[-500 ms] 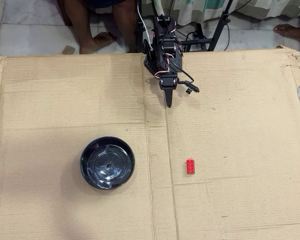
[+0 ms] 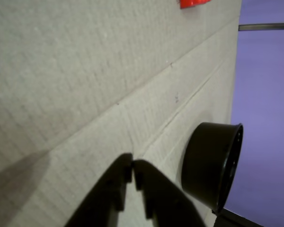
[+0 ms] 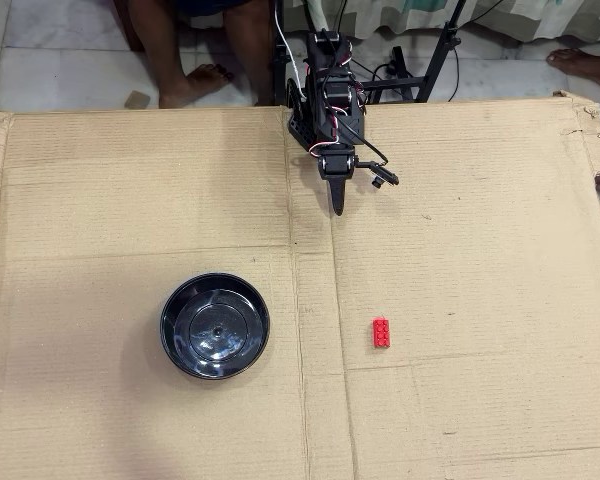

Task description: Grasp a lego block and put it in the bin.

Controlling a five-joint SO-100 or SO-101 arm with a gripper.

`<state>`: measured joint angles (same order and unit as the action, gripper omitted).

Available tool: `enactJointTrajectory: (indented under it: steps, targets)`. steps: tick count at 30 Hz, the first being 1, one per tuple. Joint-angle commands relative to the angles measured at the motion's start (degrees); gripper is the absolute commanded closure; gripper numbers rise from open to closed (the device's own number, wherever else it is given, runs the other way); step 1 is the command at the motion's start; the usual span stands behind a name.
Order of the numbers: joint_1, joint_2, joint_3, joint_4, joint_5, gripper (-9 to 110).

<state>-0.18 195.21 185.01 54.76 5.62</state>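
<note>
The black two-finger gripper (image 3: 337, 209) hung near the far edge of the brown corrugated cardboard sheet (image 3: 480, 200), its jaws together and empty. The small bright red studded plastic lego block (image 3: 381, 332) lay flat toward the near edge, well apart from the round glossy black bowl (image 3: 215, 326) to its left in the overhead view.

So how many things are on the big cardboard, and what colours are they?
Red: 1, the lego block
Black: 2, the bin and the gripper of the robot arm, its jaws closed
Total: 3 things over the brown cardboard
</note>
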Motion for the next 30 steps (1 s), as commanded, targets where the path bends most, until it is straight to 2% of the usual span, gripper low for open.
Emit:
enactJointTrajectory:
  steps: [1, 30]
  targets:
    - [0.35, 0.79, 0.70, 0.00, 0.18, 101]
    - [0.18, 0.70, 0.70, -0.26, 0.62, 101]
